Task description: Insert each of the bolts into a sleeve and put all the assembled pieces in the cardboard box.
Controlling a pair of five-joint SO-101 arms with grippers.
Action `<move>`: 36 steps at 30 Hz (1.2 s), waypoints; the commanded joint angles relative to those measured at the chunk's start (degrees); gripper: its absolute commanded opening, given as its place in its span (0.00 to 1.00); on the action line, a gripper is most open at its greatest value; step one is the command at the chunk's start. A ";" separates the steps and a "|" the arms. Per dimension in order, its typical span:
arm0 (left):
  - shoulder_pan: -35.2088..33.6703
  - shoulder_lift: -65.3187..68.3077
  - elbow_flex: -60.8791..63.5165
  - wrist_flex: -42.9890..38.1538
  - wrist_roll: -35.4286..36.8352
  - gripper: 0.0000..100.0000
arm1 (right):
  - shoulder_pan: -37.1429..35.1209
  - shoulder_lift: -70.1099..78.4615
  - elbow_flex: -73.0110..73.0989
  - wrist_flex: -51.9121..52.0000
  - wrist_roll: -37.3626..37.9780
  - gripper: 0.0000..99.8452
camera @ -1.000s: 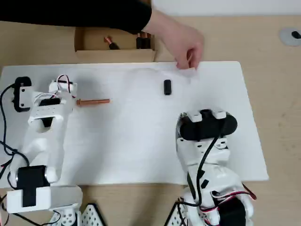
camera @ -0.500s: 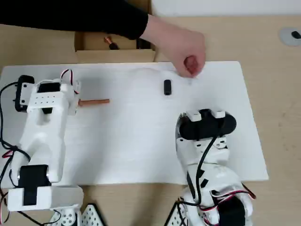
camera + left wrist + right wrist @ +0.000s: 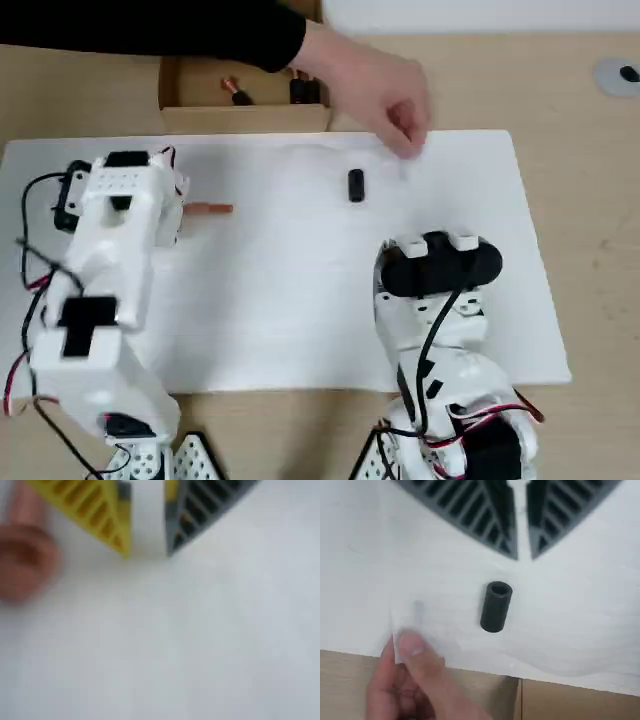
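On mat (image 3: pixel 300 320), bolt (image 3: pixel 208 209): axis sideways, head leftward
Sleeve (image 3: pixel 356 185): axis fore-aft
Left gripper (image 3: pixel 146 555): ajar, empty
Right gripper (image 3: pixel 521 556): closed, empty

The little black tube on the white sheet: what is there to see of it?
The black sleeve is a short, hollow cylinder, matte and dark, looking like plastic or rubber. It lies on its side on the white sheet, one open end turned toward the right gripper, which hangs apart from it. No bolt sits in it. Only the sheet touches it; a person's hand rests on the sheet's edge nearby, clear of the sleeve.
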 commanded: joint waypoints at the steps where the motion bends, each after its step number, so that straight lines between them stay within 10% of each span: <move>1: 0.62 5.23 -11.08 4.92 1.93 0.06 | 1.10 -5.93 -0.04 -0.18 -0.09 0.01; 26: 3.78 10.33 -39.91 31.56 -6.51 0.01 | 1.19 -4.70 0.04 -0.18 -0.09 0.01; 36: 1.85 13.93 -42.64 22.77 -16.09 0.01 | 1.01 0.48 -1.19 -0.09 -0.09 0.01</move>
